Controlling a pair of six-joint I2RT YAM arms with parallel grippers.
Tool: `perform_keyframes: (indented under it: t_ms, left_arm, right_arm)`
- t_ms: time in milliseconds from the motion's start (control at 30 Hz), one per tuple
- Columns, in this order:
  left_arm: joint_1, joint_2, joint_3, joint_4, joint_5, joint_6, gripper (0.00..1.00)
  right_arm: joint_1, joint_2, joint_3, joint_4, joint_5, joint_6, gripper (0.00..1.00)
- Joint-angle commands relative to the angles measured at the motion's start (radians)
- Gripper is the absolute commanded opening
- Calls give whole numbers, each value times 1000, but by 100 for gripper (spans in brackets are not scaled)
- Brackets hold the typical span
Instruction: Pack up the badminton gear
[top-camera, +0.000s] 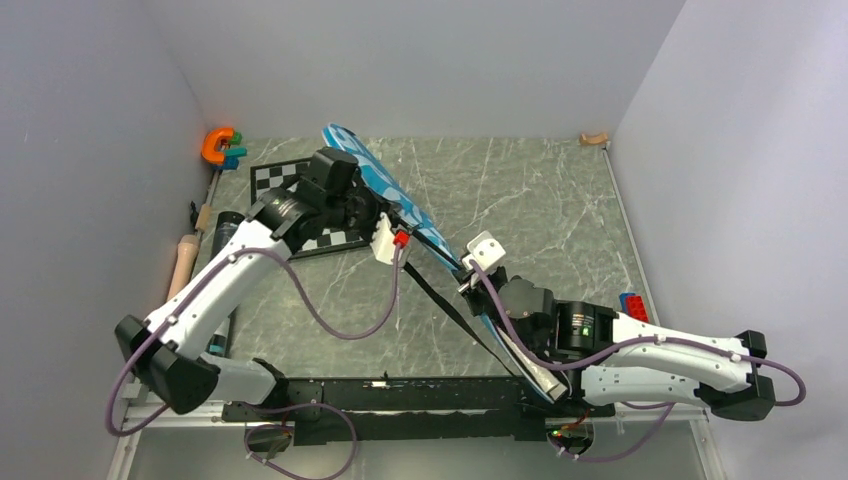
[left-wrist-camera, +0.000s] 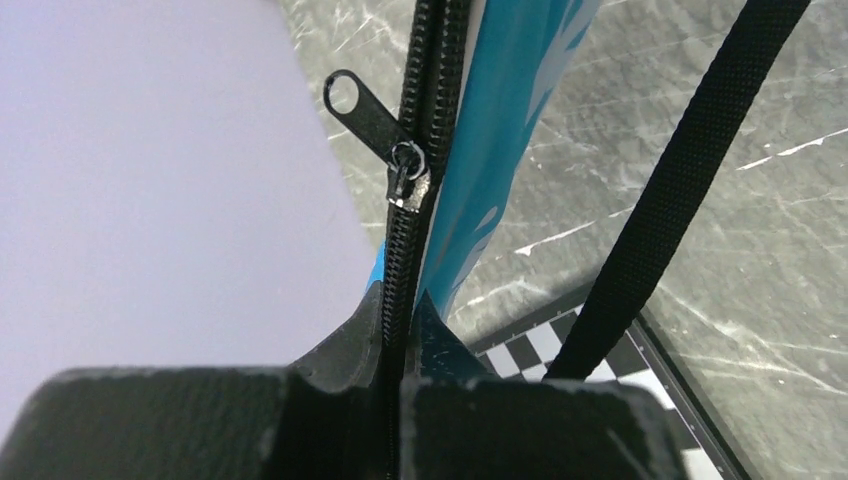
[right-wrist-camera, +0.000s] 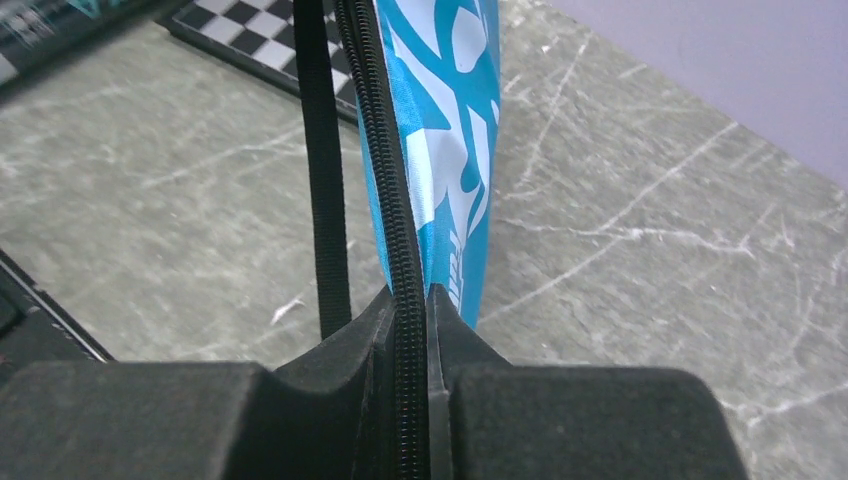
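- Two tools, both mine, are pinched on the same blue bag (top-camera: 372, 168). It is held edge-up between them over the table (top-camera: 560, 200).
- From the top view the bag runs from beside the chessboard (top-camera: 272, 180) at the far left down toward my right arm's base.
- My left tool (left-wrist-camera: 395, 400) is clamped narrow on the bag's zipper (left-wrist-camera: 400, 285), with the teeth passing between the pads.
- Just beyond my left fingertips sits the metal slider (left-wrist-camera: 408, 182). Its flat black pull tab (left-wrist-camera: 368, 112) sticks out to one side.
- My right tool (right-wrist-camera: 410, 400) is closed tight on the same zipper line, nearer the bag's narrow end.
- Beside the bag a black strap (right-wrist-camera: 318, 150) hangs loose, apart from both tools.
- Along the left wall lie a beige rolling pin (top-camera: 183, 262) and a black tube (top-camera: 222, 235), both well apart from the bag.
- An orange clamp (top-camera: 215, 145) sits in the far-left corner.
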Motion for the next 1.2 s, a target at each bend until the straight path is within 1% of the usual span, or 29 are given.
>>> perform_keyframes:
  t_ms: [0,67,133,267,367,433,467,533,600,633,667,700,800,900,1000,1067,1100,1133,1167]
  left_arm:
    - [34,-148,-3,38,-120,-104,0]
    - [33,-208,-52,34,-172,-133,0]
    - [35,-267,-90,5,-214,-168,0]
    - [38,-344,-148,-50,-290,-290,0]
    - [38,-395,-196,-58,-316,-375,0]
    - [31,-419,-227,-71,-313,-430,0]
    - [24,-429,-249,-76,-317,-459,0]
    - [-11,-446,-291,-73,-347,-519,0]
    - [-74,-456,-344,-57,-398,-566,0]
    - [-101,-458,-371,-48,-422,-580,0]
    - [-132,-459,-396,-33,-446,-600,0]
    - [-160,-456,-416,-20,-461,-624,0]
    - [-216,-411,-440,-14,-516,-699,0]
    - [-226,-376,-432,13,-535,-781,0]
    - [-227,-382,-458,90,-559,-816,0]
    - [-226,-401,-484,144,-564,-824,0]
    - [-227,-408,-496,169,-562,-827,0]
    - [-229,-413,-505,182,-561,-829,0]
    - [-230,-416,-511,193,-566,-833,0]
  right_arm:
    - [6,-36,-11,-4,36,23,9]
    - [6,-33,-4,-10,22,31,17]
    - [6,-35,7,-19,13,37,31]
    - [6,-58,25,-41,-11,42,37]
    - [6,-87,38,-62,-39,48,47]
    - [5,-105,49,-79,-50,60,56]
    - [6,-114,58,-87,-51,67,59]
    - [6,-131,83,-102,-53,94,66]
    - [6,-155,92,-89,-81,113,71]
    - [7,-170,86,-68,-102,119,77]
    - [6,-182,74,-34,-119,129,87]
    - [5,-190,57,-8,-137,138,90]
    - [5,-184,23,53,-173,183,92]
    - [6,-163,-27,107,-162,260,92]
    - [-17,-162,-100,198,-161,343,94]
    - [-76,-154,-127,245,-210,404,94]
    - [-130,-145,-131,274,-274,438,94]
    - [-195,-129,-133,287,-351,476,93]
    - [-293,-107,-132,309,-439,519,91]
